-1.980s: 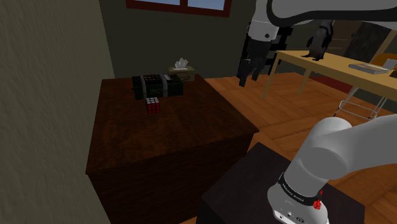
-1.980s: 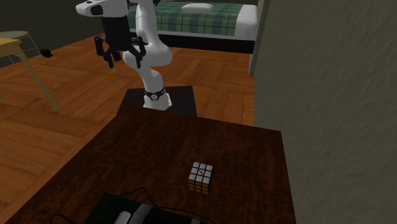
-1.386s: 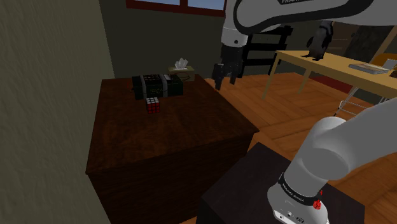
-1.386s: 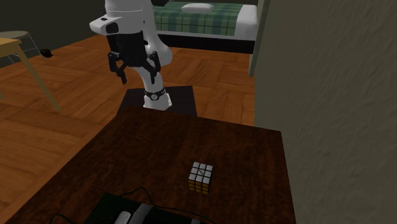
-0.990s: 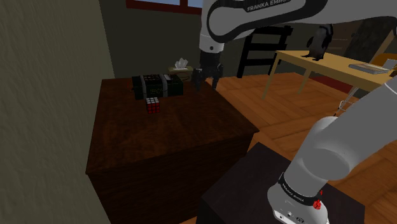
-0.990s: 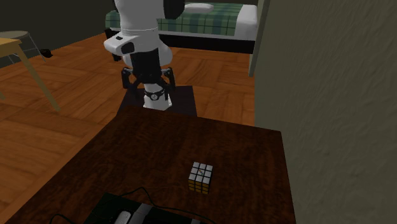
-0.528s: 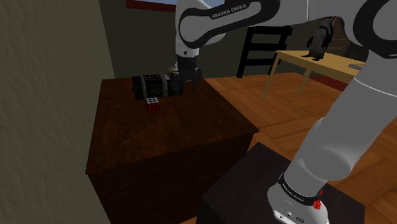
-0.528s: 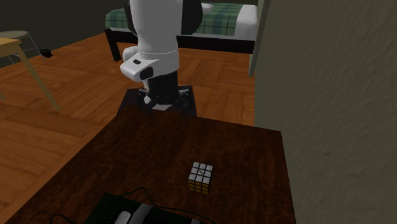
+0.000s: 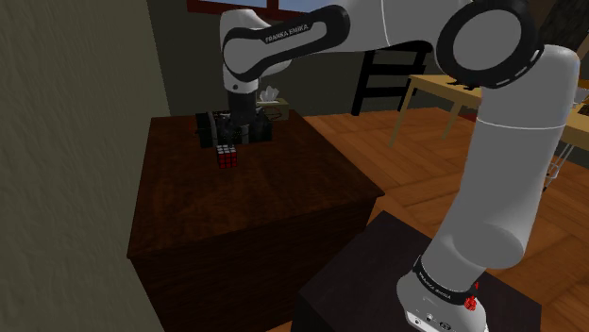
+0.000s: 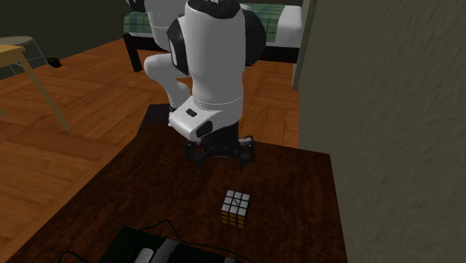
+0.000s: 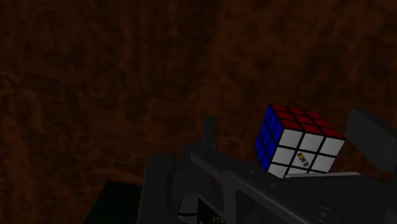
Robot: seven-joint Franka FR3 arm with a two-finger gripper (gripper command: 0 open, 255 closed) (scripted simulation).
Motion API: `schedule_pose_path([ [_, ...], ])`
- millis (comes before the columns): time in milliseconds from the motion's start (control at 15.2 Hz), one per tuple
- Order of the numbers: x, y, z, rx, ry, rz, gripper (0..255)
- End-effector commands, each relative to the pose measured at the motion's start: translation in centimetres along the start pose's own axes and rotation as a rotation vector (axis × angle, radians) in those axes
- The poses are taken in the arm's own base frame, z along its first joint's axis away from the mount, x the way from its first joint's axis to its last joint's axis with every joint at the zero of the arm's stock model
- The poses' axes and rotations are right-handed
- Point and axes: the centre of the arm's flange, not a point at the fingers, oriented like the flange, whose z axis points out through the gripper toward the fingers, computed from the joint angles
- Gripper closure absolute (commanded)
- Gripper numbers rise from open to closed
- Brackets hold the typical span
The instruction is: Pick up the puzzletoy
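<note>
A dark wooden table (image 9: 236, 207) bears a black keyed machine (image 9: 206, 126) and a tissue box (image 9: 272, 96); a green-checked bed (image 10: 280, 16) stands beyond.

My puzzle cube (image 10: 236, 208) lies flat on the dark counter (image 10: 112, 202), lower centre of the second exterior view: white face up, blue and red sides.

The white Franka arm with dark joints (image 9: 510, 141) rises from the shoulder view's lower right, bends at its high elbow and stretches far to the left. Its all-black two-finger gripper (image 10: 219, 152) points straight down, hanging low, with its fingers (image 10: 192, 154) spread well apart.
</note>
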Motion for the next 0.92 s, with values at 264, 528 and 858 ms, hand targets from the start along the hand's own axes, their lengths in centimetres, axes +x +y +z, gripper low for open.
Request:
schedule_pose_path([
  [264, 4.8, -3.8, 2.6, 0.005, -0.008, 0.019, 0],
  [528, 4.8, -3.8, 4.7, 0.005, -0.008, 0.018, 0],
  [858, 4.9, -3.8, 6.1, 0.005, -0.008, 0.019, 255],
])
